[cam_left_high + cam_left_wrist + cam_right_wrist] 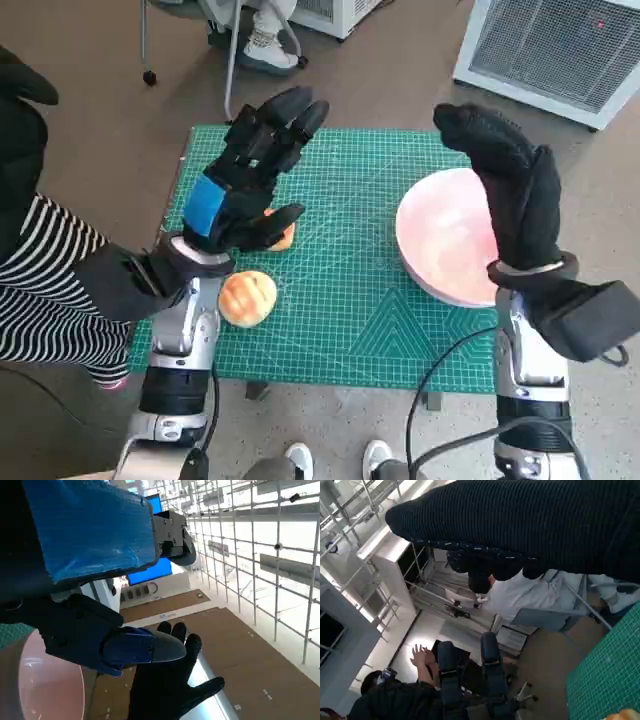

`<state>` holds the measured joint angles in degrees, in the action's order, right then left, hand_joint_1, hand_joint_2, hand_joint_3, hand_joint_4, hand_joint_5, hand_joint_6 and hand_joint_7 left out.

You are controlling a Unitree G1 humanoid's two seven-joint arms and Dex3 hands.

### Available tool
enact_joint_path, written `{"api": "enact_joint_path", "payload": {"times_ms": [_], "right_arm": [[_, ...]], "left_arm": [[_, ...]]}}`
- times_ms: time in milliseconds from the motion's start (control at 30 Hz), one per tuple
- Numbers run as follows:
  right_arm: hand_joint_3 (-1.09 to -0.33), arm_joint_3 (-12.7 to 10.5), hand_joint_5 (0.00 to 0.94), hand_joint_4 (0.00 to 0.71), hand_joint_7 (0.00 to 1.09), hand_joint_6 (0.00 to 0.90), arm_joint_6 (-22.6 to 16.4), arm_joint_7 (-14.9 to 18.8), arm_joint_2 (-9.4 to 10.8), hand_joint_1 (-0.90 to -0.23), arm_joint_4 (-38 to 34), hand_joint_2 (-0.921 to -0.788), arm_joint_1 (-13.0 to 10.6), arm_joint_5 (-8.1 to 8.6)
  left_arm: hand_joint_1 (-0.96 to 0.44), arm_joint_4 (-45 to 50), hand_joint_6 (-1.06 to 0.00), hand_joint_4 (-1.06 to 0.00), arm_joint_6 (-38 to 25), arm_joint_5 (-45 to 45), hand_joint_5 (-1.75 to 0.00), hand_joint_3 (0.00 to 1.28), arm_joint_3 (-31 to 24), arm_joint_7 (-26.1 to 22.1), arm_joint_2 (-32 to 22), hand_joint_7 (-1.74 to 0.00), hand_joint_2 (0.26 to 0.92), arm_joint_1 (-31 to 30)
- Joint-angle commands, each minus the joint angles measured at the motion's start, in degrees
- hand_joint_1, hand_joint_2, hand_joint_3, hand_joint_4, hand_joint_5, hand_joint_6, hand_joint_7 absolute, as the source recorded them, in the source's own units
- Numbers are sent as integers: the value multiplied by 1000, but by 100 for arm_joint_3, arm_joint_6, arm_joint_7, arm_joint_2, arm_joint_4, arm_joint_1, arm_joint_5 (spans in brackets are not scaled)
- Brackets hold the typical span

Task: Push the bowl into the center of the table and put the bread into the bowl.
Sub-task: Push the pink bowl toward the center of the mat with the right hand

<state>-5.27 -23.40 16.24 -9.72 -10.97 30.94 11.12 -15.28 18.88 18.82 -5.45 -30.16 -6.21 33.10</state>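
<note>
So the left hand [247, 180] was up over the left half of the bench [340, 330], fingers spread apart and holding nothing. Right hand [510, 195] was the same deal, raised with its fingers apart and empty, hanging over the right side of the bowl [440, 245]; couldn't tell from the head view whether it actually touched the rim.

The bowl was pink and sat on the right part of the green mat [350, 220], its right edge hidden behind the glove, so well off center. One bread roll [247, 298] lay near the front left corner of the mat, right next to the left forearm. A second orange-ish piece [284, 238] peeked out from under the left thumb, mostly hidden.

The left wrist view picked up stuff the head view didn't: the bowl [45, 685] from the side, plus the gloved right hand [167, 690] with fingers fanned out beyond it. The right wrist view mostly caught the glove [530, 525], a strip of mat [610, 675], a sliver of bread [627, 715] in the corner, and a person [395, 700] sitting off in the room.

The middle of the mat between bread and bowl was open green.
</note>
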Motion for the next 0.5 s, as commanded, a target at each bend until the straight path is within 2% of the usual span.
{"api": "enact_joint_path", "payload": {"times_ms": [33,500], "right_arm": [[-736,7,1,179,583,3,73,36,20,-763,-7,-921,-41,22],[-736,5,1,179,584,2,41,41,43,-759,-79,-921,-23,38]], "left_arm": [[-578,48,1,-97,-34,62,-203,299,-5,-25,-4,-607,921,3],[-584,62,1,-94,-11,14,-210,295,11,-9,-6,-605,921,-40]]}}
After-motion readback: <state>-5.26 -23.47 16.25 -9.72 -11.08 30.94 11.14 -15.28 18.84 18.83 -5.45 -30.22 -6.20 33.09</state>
